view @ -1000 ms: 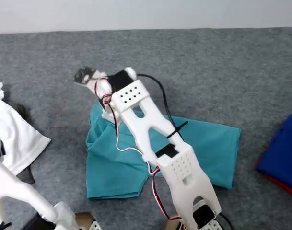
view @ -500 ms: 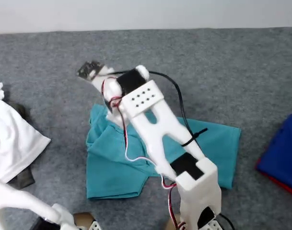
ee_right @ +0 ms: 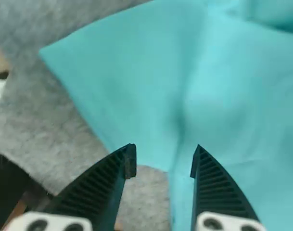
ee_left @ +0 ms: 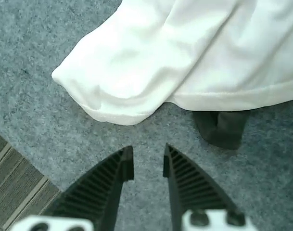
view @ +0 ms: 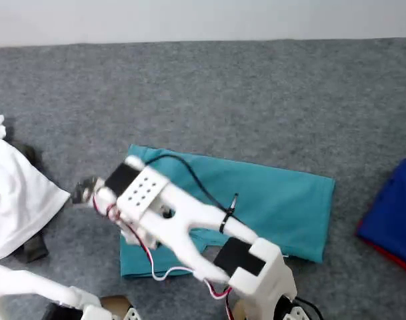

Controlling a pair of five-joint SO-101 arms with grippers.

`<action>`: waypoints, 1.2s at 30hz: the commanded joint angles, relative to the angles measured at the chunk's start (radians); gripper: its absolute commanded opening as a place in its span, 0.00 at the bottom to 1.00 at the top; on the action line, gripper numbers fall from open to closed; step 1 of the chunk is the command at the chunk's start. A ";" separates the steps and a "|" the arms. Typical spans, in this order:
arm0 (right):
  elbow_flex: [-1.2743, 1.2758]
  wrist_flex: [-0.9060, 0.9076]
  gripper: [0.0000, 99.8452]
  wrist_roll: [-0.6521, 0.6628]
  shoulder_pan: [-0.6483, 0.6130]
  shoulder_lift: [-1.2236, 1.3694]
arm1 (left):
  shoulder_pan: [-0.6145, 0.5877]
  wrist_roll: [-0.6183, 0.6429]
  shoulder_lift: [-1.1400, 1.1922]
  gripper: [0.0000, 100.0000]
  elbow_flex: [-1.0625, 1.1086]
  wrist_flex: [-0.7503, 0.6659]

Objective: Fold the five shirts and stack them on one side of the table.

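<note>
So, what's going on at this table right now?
Two robot arms are dealing with shirts on a grey table. The right gripper hangs open over an edge of the teal shirt, which lies spread mid-table. The left gripper, open and empty, is just off the white shirt. A blue shirt lies off to one side.

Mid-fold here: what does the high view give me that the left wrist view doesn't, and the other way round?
High view adds: the teal shirt, the right arm stretched over it, a blue shirt at the table's edge. Left wrist view adds: the left gripper, open, above the grey table cover. Both: the white shirt and a dark cloth poking from under it.
</note>
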 commanded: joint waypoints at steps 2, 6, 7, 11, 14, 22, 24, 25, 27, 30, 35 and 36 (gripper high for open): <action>0.052 -0.027 0.20 -0.005 -0.030 -0.073 | -0.002 -0.008 -0.031 0.11 -0.001 -0.018; 0.095 -0.054 0.20 -0.011 -0.031 -0.122 | -0.005 -0.008 -0.031 0.11 -0.001 -0.017; 0.117 -0.068 0.20 -0.011 -0.031 -0.153 | -0.006 -0.008 -0.031 0.11 -0.001 -0.017; 0.273 -0.159 0.20 -0.011 -0.033 -0.317 | -0.006 -0.008 -0.031 0.11 -0.001 -0.014; 0.420 -0.231 0.20 -0.011 -0.047 -0.421 | -0.008 -0.008 -0.031 0.11 -0.001 -0.012; 0.574 -0.374 0.20 -0.052 -0.159 -0.489 | -0.008 -0.008 -0.031 0.11 0.001 -0.012; 0.589 -0.415 0.20 -0.054 -0.176 -0.489 | -0.008 -0.008 -0.031 0.11 0.001 0.000; 0.600 -0.437 0.20 -0.054 -0.183 -0.489 | -0.008 -0.008 -0.031 0.11 0.001 0.009; 0.626 -0.478 0.20 -0.048 -0.197 -0.489 | -0.008 -0.008 -0.031 0.11 0.001 0.026; 0.661 -0.533 0.20 -0.046 -0.200 -0.469 | -0.009 -0.008 -0.034 0.11 0.008 0.031; 0.638 -0.550 0.20 -0.034 -0.200 -0.348 | -0.009 -0.008 -0.038 0.11 0.045 0.029; 0.624 -0.549 0.20 -0.020 -0.200 -0.323 | -0.017 -0.009 -0.038 0.11 0.047 0.029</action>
